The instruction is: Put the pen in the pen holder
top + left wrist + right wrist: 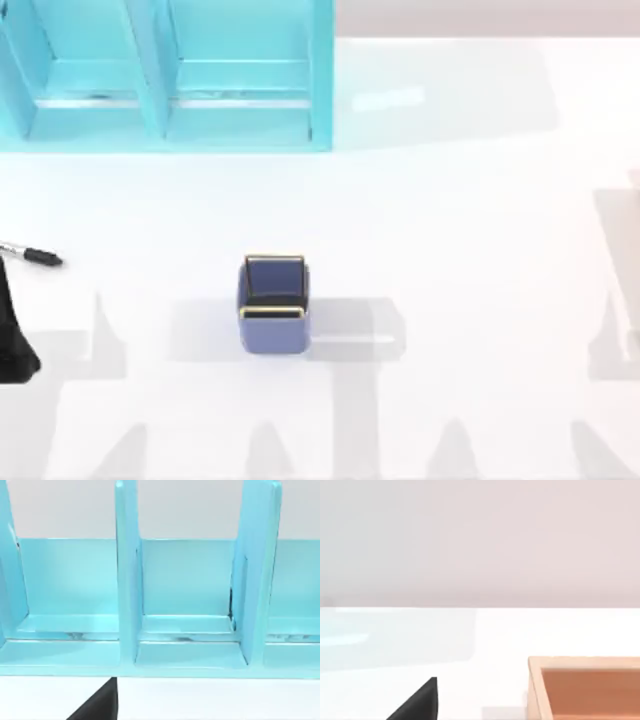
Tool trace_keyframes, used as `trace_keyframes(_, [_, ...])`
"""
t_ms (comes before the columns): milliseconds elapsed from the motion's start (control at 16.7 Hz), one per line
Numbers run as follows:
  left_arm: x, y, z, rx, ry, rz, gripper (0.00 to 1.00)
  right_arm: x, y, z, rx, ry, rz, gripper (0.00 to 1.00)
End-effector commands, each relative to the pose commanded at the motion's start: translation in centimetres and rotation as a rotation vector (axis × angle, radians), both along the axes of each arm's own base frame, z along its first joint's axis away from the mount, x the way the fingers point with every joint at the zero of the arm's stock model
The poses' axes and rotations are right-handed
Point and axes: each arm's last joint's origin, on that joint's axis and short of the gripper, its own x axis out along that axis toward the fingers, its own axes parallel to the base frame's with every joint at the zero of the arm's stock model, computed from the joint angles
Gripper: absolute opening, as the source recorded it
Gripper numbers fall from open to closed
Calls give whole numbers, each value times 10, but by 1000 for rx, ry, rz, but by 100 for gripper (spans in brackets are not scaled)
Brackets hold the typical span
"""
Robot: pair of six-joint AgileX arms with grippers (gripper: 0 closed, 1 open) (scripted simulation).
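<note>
White table (480,230), pen (35,256) lying at left edge, pen holder (274,305) upright mid-table (both end effectors' state unreadable)

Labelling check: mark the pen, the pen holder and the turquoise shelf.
pen (40,257): top view, on its black cap end, at the table's left edge.
pen holder (274,331): top view, on its blue front wall.
turquoise shelf (128,580): left wrist view, on an upright divider.

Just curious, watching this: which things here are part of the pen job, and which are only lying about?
Part of the job:
pen, at the table's left edge
pen holder, mid-table

Lying about:
turquoise shelf unit
wooden box
</note>
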Motion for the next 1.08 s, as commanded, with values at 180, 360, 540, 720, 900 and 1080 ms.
trace_keyframes(180, [0,0,1,-9,3,0,100,0,0,0,0,0,0,100])
trace_keyframes(360, [5,3,8,-86,37,-7,100,0,0,0,0,0,0,100])
trace_keyframes(540, [17,8,16,-226,122,-16,100,0,0,0,0,0,0,100])
trace_keyframes(720, [41,19,17,-423,264,-5,100,0,0,0,0,0,0,100])
trace_keyframes(900, [70,35,7,-661,421,38,100,0,0,0,0,0,0,100])
trace_keyframes(1080, [96,56,-10,-907,544,100,100,0,0,0,0,0,0,100])
